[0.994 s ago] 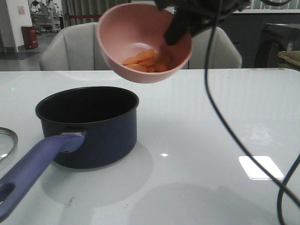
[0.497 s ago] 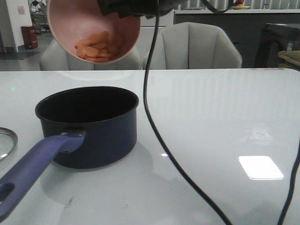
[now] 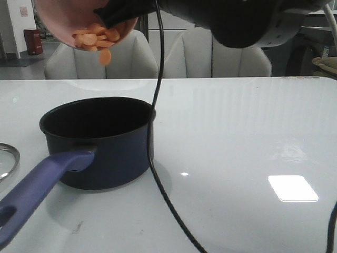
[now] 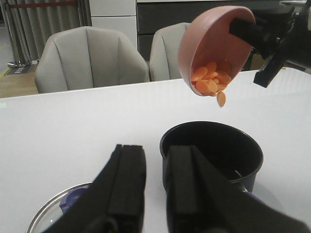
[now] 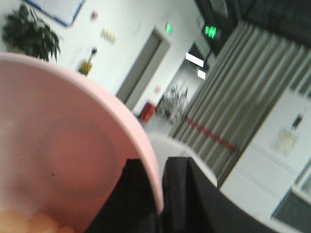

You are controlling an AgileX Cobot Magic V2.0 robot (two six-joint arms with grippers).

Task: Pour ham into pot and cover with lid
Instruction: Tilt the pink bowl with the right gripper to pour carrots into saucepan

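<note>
The dark navy pot (image 3: 100,139) stands on the white table with its purple-blue handle (image 3: 37,190) pointing toward the near left; it also shows in the left wrist view (image 4: 211,153). My right gripper (image 5: 159,167) is shut on the rim of the pink bowl (image 3: 58,23), tilted steeply above the pot. The ham slides at the bowl's lip and one piece (image 3: 105,56) falls; the left wrist view shows the ham (image 4: 211,80) too. The lid (image 3: 6,158) lies at the far left edge. My left gripper (image 4: 155,160) is slightly open and empty, near the pot's handle side.
Two grey chairs (image 3: 95,55) stand behind the table. A black cable (image 3: 158,158) hangs from the right arm down past the pot's right side. The right arm's dark body (image 3: 237,21) fills the top of the front view.
The right gripper has carried the pink bowl leftward over the pot and tilted it further. The ham has slid to the lip and one piece now falls.
</note>
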